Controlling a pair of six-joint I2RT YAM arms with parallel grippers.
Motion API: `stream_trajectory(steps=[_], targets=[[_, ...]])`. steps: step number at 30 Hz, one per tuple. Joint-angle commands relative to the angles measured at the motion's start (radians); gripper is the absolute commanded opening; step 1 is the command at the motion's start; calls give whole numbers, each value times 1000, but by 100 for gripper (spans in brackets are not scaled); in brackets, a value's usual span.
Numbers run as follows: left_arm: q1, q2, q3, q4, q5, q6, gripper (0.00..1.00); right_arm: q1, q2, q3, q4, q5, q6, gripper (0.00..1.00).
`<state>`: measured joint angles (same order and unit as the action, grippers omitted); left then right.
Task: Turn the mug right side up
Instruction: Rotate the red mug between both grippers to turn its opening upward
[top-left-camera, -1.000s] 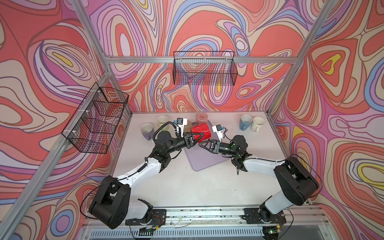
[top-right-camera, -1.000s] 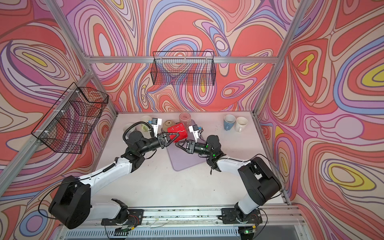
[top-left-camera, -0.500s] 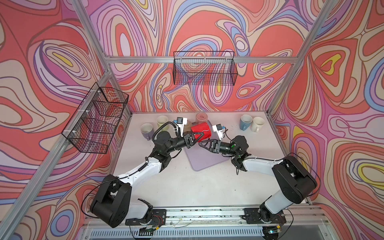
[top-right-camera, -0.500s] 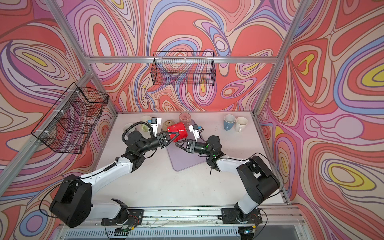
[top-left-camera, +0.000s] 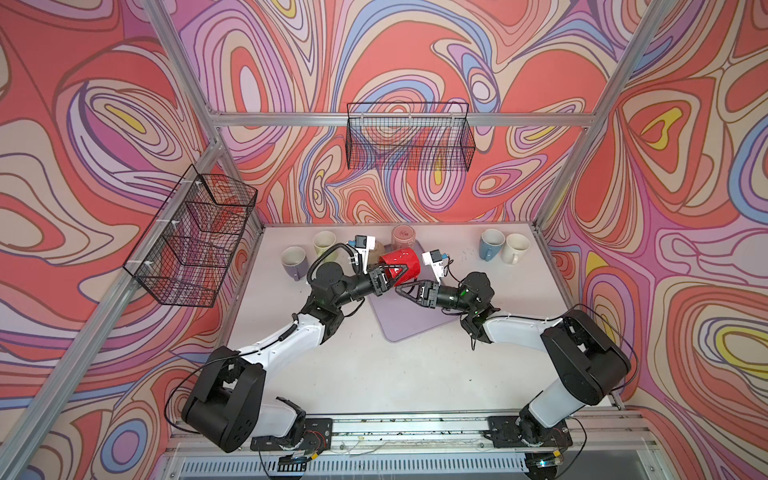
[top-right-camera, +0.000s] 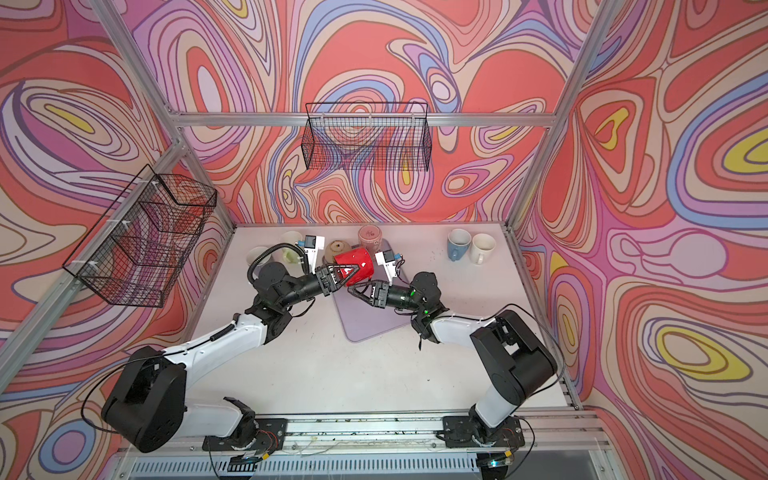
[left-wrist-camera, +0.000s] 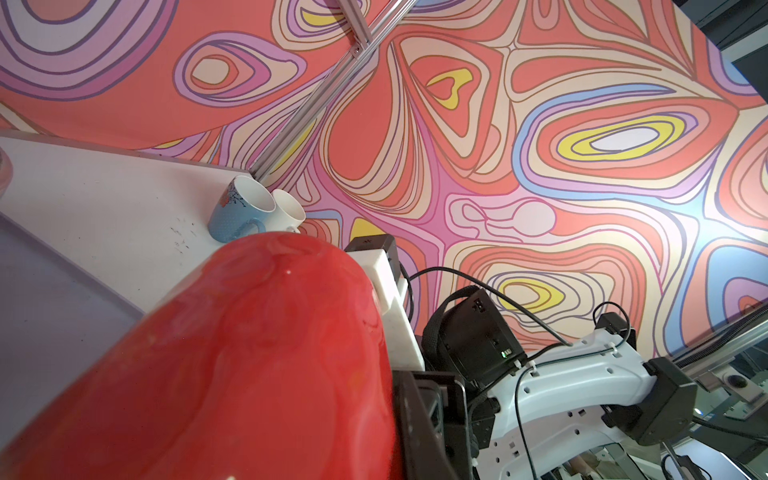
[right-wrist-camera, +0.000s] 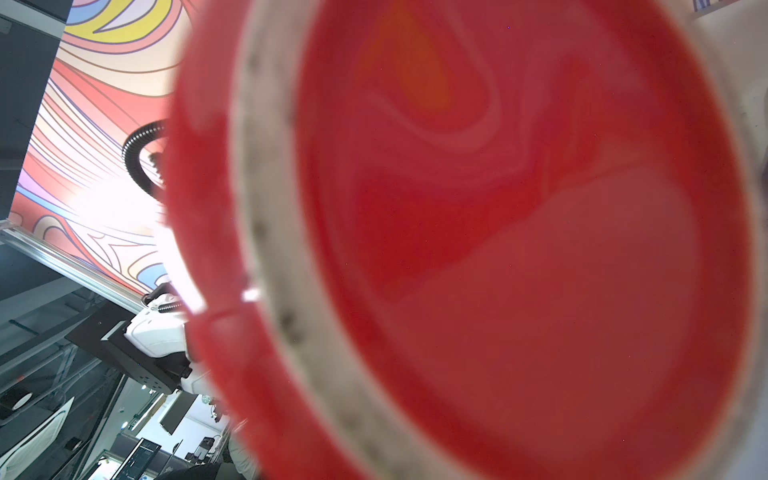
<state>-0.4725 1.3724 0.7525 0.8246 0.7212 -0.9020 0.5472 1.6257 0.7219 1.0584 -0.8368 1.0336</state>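
The red mug (top-left-camera: 405, 266) (top-right-camera: 358, 262) hangs tilted above the lilac mat (top-left-camera: 409, 322), between the two grippers. My left gripper (top-left-camera: 388, 276) (top-right-camera: 343, 276) is shut on its wall. In the left wrist view the red mug (left-wrist-camera: 249, 353) presses against one black finger (left-wrist-camera: 419, 415). My right gripper (top-left-camera: 400, 287) (top-right-camera: 352, 288) points at the mug's lower edge from the right, tips close under it. Its jaws are partly open. The mug's base (right-wrist-camera: 498, 249), with a pale foot ring, fills the right wrist view.
A pink mug (top-left-camera: 402, 237) stands upside down at the back. A green mug (top-left-camera: 324, 243) and a lilac mug (top-left-camera: 294, 262) stand back left. A blue mug (top-left-camera: 491, 244) and a white mug (top-left-camera: 515, 248) stand back right. Wire baskets (top-left-camera: 409, 141) (top-left-camera: 195, 237) hang on the walls.
My left gripper has closed onto the mug. The mug and both arms stay in nearly the same place above the mat.
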Motion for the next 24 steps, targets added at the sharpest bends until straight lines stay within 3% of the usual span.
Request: stream_trajectory(steps=[1,24], targets=[[0,-28,16,12,-16,29,0,5,-1,26,38,19,-30,40],[65,-141,-4,-159,-49,106,0,2,-13,-12,69,25,-24,50]])
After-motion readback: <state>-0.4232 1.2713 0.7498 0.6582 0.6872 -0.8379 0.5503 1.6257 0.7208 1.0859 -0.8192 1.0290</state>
